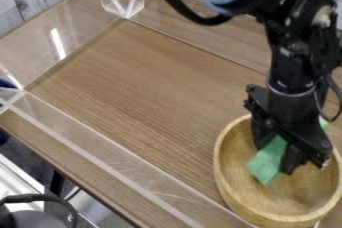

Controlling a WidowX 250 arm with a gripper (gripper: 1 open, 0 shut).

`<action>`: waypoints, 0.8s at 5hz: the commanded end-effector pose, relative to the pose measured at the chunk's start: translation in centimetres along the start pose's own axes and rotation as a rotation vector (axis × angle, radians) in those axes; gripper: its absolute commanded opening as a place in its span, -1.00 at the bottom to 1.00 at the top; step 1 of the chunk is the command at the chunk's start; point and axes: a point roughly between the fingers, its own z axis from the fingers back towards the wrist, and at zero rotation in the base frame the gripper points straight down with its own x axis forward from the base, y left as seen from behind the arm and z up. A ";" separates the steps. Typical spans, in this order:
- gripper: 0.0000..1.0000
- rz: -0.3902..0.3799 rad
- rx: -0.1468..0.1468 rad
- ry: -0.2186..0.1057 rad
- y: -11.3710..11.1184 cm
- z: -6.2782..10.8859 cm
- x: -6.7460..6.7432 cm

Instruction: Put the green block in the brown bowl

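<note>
One gripper (pixel 285 152), pointing straight down, is clamped on the green block (pixel 271 159), which hangs tilted between its black fingers (pixel 305 144). Block and fingertips sit inside the rim of the brown bowl (pixel 238 194), over its left half; contact with the bowl floor cannot be judged.

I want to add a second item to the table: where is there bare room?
The wooden tabletop is bare from the clear stand at the back to the brown bowl. It is crowded at the bowl, where the gripper holds the green block.
</note>
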 end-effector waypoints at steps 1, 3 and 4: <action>-1.00 -0.001 -0.011 -0.017 -0.2 -0.1 0.5; -1.00 0.010 -0.024 0.003 -0.2 -0.5 0.0; -1.00 0.015 -0.030 0.013 -0.2 -0.7 -0.3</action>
